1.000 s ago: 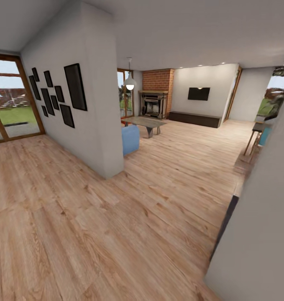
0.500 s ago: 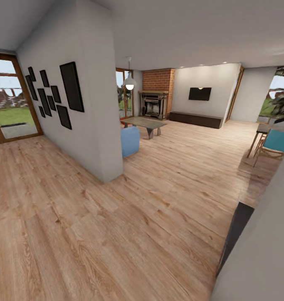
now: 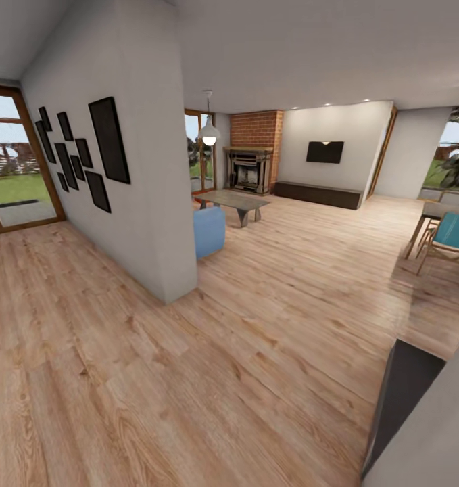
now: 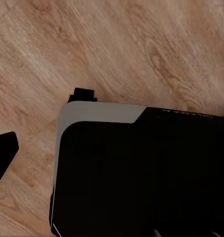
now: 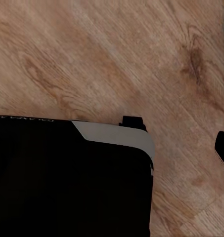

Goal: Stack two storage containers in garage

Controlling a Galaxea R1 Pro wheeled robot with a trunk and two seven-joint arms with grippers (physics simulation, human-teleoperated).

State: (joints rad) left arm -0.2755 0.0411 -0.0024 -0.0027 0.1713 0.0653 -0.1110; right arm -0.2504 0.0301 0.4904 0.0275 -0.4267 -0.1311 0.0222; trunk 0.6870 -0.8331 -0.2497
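Living room (image 3: 310,223) ahead (plank flooring (image 3: 188,352))

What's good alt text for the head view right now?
Open interior with light wood plank floor, seen from a hallway. A white partition wall hung with dark picture frames stands at left; beyond it are a blue sofa end, a coffee table, a brick fireplace, a wall TV and a long dark cabinet.

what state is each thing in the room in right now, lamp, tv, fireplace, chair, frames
pendant lamp: lit, hanging from the ceiling
wall tv: screen dark
fireplace: no fire visible
teal chair: upright at the table
picture frames: hung on the wall, all dark
coffee table: upright, top looks bare
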